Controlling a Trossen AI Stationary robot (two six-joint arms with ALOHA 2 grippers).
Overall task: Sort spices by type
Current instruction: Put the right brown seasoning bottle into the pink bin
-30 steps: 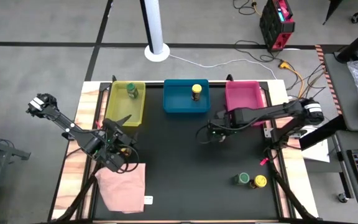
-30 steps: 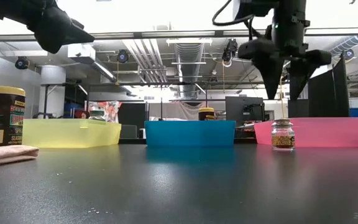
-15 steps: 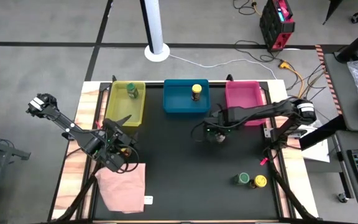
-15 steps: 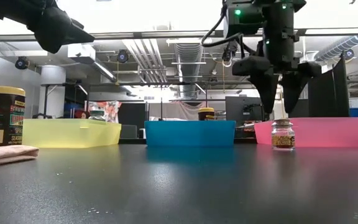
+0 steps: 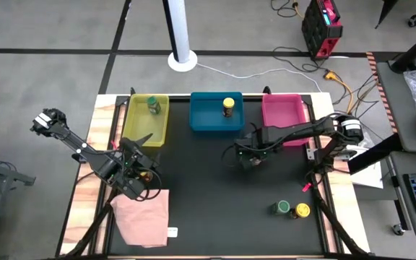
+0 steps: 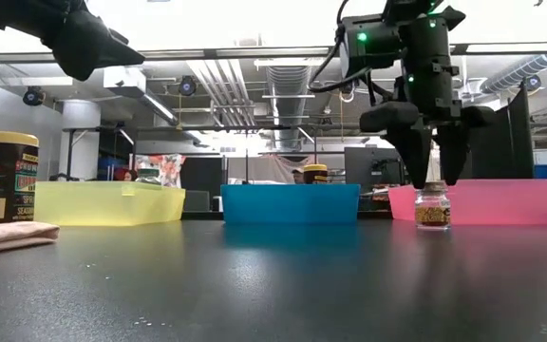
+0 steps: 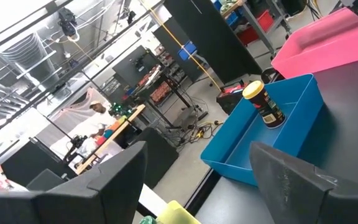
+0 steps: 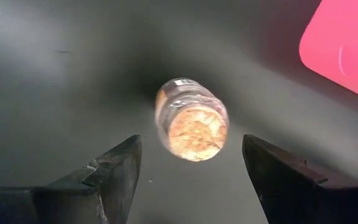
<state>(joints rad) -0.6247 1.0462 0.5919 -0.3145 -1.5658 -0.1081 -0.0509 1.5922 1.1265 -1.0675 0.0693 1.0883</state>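
My right gripper (image 8: 191, 186) is open and points down over a small glass spice jar (image 8: 191, 119) that stands on the black table in front of the pink bin (image 5: 283, 110). In the low view its fingers flank the jar's top (image 6: 431, 187) with a gap on each side. A green-lidded jar (image 5: 152, 105) stands in the yellow bin and a yellow-lidded jar (image 5: 228, 107) in the blue bin. Two more jars, green-lidded (image 5: 282, 208) and yellow-lidded (image 5: 302, 210), stand near the table's right near corner. My left gripper (image 7: 197, 186) is open and holds nothing, raised above the pink cloth (image 5: 143, 217).
The yellow bin (image 5: 137, 128), blue bin (image 5: 202, 124) and pink bin line the table's far edge. The pink cloth lies at the left near corner. A dark jar with a yellow lid (image 6: 6, 176) stands at the far left in the low view. The black mat between the arms has jars on it.
My right gripper has come down toward the small glass jar, from well above it to the level of its top, so that its fingers now stand on either side of the lid. The jar has not moved.
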